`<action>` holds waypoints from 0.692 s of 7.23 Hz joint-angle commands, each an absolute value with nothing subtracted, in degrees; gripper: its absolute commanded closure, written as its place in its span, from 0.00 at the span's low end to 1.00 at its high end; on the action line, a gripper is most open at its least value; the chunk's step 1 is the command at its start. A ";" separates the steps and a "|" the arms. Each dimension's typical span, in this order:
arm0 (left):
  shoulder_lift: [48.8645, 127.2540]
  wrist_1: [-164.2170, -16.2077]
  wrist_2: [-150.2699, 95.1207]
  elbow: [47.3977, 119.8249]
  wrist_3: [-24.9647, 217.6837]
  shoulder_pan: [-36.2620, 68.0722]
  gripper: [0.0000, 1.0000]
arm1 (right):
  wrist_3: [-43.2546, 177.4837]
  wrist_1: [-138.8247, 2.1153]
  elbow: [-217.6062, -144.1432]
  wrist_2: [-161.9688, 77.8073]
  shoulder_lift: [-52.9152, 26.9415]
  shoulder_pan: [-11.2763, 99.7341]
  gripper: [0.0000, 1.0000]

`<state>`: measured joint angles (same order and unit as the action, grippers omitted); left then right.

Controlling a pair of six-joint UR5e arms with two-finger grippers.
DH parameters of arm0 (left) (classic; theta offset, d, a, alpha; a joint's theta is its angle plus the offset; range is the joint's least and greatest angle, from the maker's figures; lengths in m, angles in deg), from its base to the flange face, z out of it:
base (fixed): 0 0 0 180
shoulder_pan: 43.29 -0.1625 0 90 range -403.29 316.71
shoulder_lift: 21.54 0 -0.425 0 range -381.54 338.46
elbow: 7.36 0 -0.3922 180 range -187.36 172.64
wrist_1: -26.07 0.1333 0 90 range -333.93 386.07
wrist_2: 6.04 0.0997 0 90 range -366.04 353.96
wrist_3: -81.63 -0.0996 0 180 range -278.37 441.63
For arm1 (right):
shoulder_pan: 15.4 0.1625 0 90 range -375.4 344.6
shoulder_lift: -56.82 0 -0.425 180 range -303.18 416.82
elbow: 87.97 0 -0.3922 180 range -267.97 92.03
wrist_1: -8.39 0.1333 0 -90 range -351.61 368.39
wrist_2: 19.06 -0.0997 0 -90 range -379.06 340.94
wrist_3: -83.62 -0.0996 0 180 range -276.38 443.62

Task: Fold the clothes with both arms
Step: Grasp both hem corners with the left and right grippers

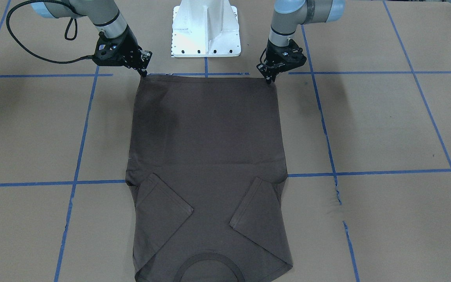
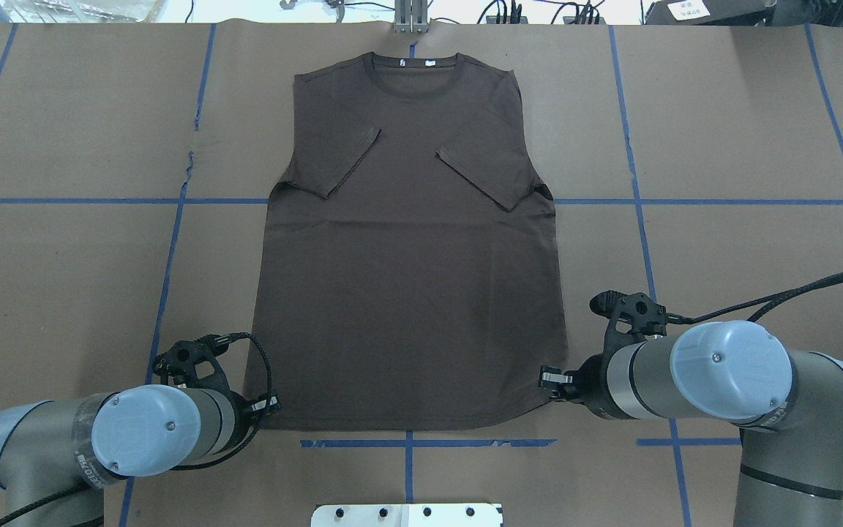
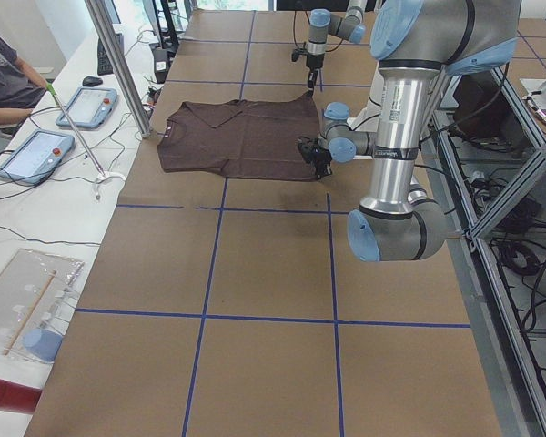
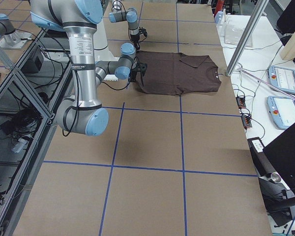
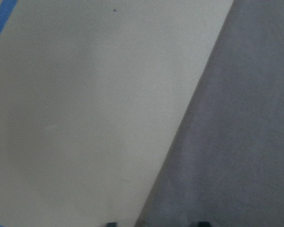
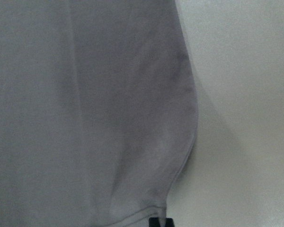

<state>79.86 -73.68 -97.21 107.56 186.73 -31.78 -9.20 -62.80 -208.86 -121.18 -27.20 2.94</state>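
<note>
You see the shirt [image 2: 407, 293] lying flat on the surface [image 1: 386, 125], hem toward the robot. The left end effector [image 1: 268, 80] is spread at one hem corner. The right end effector [image 1: 144, 73] pinches the other corner.

Both arms reach low from either side of the base, wrists bent down towards the table. The left arm [image 2: 143, 432] has its left gripper [image 1: 267, 79] tipped downward, fingertips [image 5: 203, 223] set apart. The right arm [image 2: 729, 369] mirrors it, and the right gripper [image 1: 143, 73] has its fingers pinched together on a corner of the T-shirt [image 2: 407, 278].
</note>
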 commanded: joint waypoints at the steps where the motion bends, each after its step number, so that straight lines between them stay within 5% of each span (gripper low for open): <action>1: 81.12 -71.40 -97.36 108.22 186.66 -31.78 1.00 | -8.85 -62.80 -208.91 -121.19 -27.20 2.97 1.00; 5: 80.69 -63.16 -97.89 120.40 184.56 -31.78 1.00 | -8.41 -62.89 -213.02 -128.47 -29.13 5.87 1.00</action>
